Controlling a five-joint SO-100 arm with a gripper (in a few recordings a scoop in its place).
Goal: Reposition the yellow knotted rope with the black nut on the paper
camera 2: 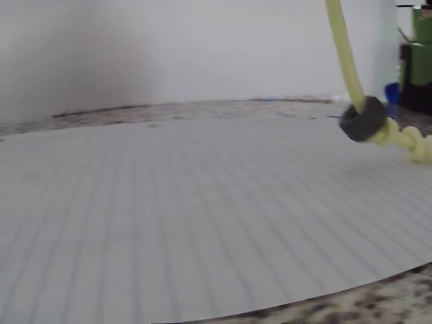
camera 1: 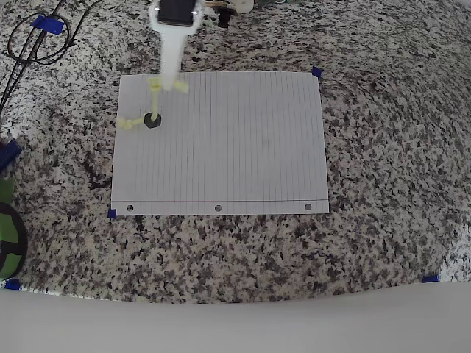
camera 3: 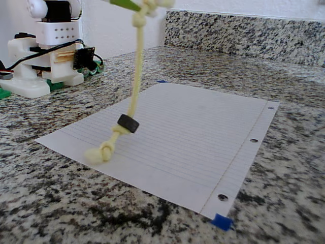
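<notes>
Here, yellow knotted rope [camera 3: 135,76] dangling below end effector [camera 3: 147,5].

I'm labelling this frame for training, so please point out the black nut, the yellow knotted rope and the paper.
black nut [camera 3: 128,123], fixed view, on its dark outer rim.
yellow knotted rope [camera 3: 136,76], fixed view, on the taut stretch above the nut.
paper [camera 1: 243,140], overhead view, on bare lined sheet near its middle.

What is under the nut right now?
The paper lies under the nut. The rope's lower knot rests on the sheet just beyond it. Whether the nut itself touches the paper cannot be told.
</notes>
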